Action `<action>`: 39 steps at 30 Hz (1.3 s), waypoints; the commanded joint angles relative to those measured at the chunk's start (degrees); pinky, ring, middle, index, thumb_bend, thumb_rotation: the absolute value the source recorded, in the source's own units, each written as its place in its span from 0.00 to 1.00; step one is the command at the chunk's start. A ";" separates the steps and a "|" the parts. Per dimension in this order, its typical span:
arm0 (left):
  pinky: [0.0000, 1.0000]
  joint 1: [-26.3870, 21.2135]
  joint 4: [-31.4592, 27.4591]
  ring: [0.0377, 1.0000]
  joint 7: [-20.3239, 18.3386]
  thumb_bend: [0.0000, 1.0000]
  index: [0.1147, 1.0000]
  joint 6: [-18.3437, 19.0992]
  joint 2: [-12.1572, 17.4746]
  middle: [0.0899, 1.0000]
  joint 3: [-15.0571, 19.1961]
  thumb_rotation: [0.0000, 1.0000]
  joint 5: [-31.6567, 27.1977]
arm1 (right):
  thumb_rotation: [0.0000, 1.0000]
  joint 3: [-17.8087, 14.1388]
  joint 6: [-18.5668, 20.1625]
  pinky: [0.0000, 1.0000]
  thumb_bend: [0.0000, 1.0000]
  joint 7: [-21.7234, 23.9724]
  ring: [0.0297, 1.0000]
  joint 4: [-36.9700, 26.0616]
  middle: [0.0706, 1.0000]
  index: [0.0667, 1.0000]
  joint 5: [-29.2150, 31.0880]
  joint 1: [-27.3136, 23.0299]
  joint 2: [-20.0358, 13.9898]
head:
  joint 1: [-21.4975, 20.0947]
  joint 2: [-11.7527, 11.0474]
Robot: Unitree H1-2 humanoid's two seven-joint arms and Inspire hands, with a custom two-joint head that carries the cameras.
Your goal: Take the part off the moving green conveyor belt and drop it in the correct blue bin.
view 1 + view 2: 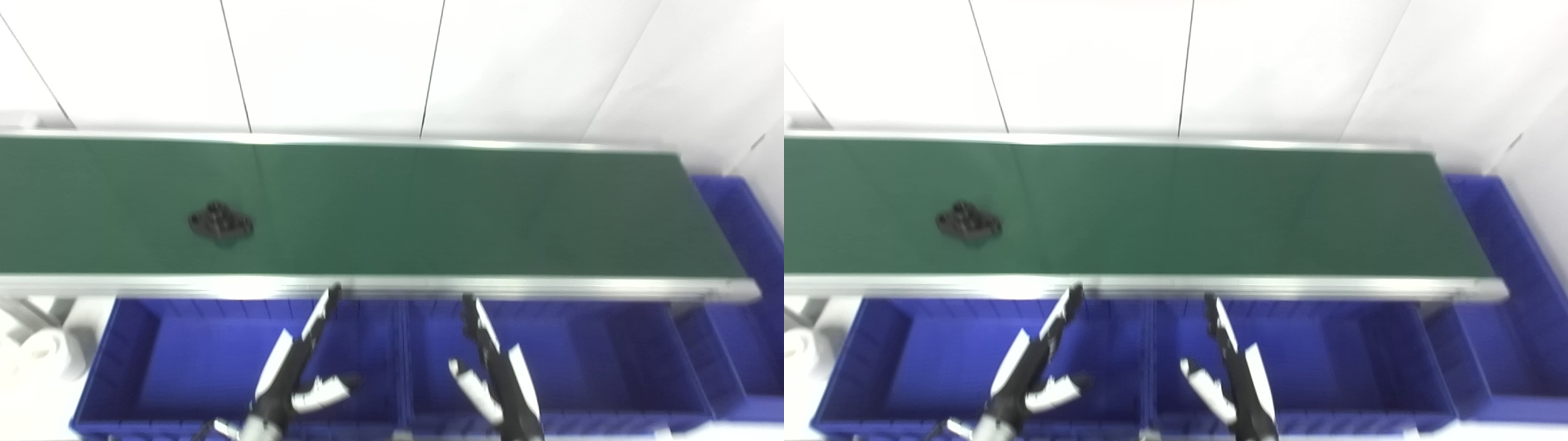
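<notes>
A small black part lies on the green conveyor belt, left of the middle; it also shows in the right eye view. My left hand is open and empty, held over the left blue bin below the belt's near edge, to the right of and nearer than the part. My right hand is open and empty over the middle blue bin. Both hands stretch their fingers toward the belt's near rail.
A third blue bin stands at the belt's right end. The belt's metal near rail runs just ahead of my fingertips. White cylindrical objects sit at the left edge. White wall panels rise behind the belt.
</notes>
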 commanded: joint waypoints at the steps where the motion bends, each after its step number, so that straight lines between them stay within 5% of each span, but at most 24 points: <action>1: 0.96 -1.38 -0.23 1.00 2.48 0.81 1.00 -2.14 -0.42 1.00 -1.14 0.72 1.36 | 0.91 0.61 -3.43 0.93 0.75 -1.28 0.97 0.16 0.99 1.00 1.95 -0.36 -1.07 | 1.52 -1.05; 10: 0.88 -2.69 1.29 0.97 6.89 0.85 1.00 -2.14 0.80 1.00 -4.50 0.66 2.75 | 0.94 3.24 -3.43 0.98 0.76 -3.42 0.99 2.00 1.00 1.00 3.33 -1.48 -3.15 | 1.86 -1.70; 29: 0.88 -3.32 1.47 0.97 8.99 0.84 1.00 -2.13 1.35 1.00 -7.29 0.63 3.16 | 0.97 4.26 -3.43 1.00 0.69 -8.33 1.00 -0.80 1.00 1.00 4.82 -0.37 -4.16 | 5.10 -1.17; 34: 0.87 -3.55 1.64 0.96 9.49 0.86 1.00 -2.15 1.52 1.00 -7.61 0.65 4.51 | 0.96 4.91 -3.43 1.00 0.70 -14.41 1.00 -4.79 1.00 1.00 -0.37 -0.40 -5.52 | 4.37 -0.23; 39: 0.88 -3.63 1.64 0.97 8.88 0.84 1.00 -2.16 1.22 1.00 -7.90 0.62 3.36 | 0.93 0.96 -3.26 0.99 0.76 -15.61 0.98 -10.77 0.98 1.00 -5.37 0.42 -5.13 | 6.80 0.06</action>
